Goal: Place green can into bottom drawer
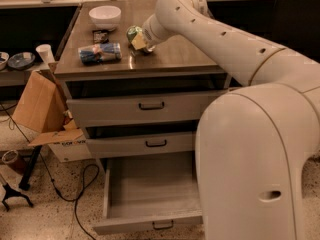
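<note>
Pincer (pixel 140 41): mine, up over the cabinet top (pixel 185 54) — holding or not, I can't make out.
Bottom drawer (pixel 150 194): pulled open, nearest.
Green can (pixel 132 33): on that top, against my pincer, right of the blue packet (pixel 100 53).
White bowl (pixel 105 16): farther back — left rear.

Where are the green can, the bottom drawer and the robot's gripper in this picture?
green can (pixel 133 33): camera view, on its green side.
bottom drawer (pixel 150 189): camera view, on its bare grey floor; it stands pulled open.
gripper (pixel 139 42): camera view, on its yellowish tip, right at the green can.
</note>
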Tool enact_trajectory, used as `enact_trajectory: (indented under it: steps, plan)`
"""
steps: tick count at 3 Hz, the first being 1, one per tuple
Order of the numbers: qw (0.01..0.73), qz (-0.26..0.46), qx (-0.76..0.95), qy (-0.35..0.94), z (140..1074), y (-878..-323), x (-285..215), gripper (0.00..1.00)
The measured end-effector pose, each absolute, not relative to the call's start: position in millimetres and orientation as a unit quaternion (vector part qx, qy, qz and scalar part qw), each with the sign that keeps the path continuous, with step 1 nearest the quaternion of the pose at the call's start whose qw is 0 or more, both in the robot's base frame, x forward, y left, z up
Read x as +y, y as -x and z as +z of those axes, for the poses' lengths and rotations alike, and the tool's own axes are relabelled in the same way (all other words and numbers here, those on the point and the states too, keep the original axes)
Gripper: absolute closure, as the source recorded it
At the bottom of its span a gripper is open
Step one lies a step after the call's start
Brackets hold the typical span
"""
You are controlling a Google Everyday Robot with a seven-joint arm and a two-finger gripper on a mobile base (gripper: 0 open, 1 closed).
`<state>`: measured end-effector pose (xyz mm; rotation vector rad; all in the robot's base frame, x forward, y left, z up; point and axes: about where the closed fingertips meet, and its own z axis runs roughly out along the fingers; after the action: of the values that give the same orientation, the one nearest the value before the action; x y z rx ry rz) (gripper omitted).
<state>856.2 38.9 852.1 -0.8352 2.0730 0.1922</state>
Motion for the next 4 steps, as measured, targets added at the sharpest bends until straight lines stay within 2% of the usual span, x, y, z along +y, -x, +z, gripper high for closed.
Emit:
enact_trajectory:
  steps: [1,2,3,4]
  plan:
    - [0.439,0.068,0.822,0.357,880.4,-845.5,24.6,1.0]
    - [0.439,0.054,0.82,0.363,912.3,-814.9,-5.5,1.0]
    - [0.438,0.068,0.813,0.377,938.2,-758.2,-34.5,1.0]
    - [0.418,0.135,0.796,0.417,938.6,-674.7,-59.4,1.0]
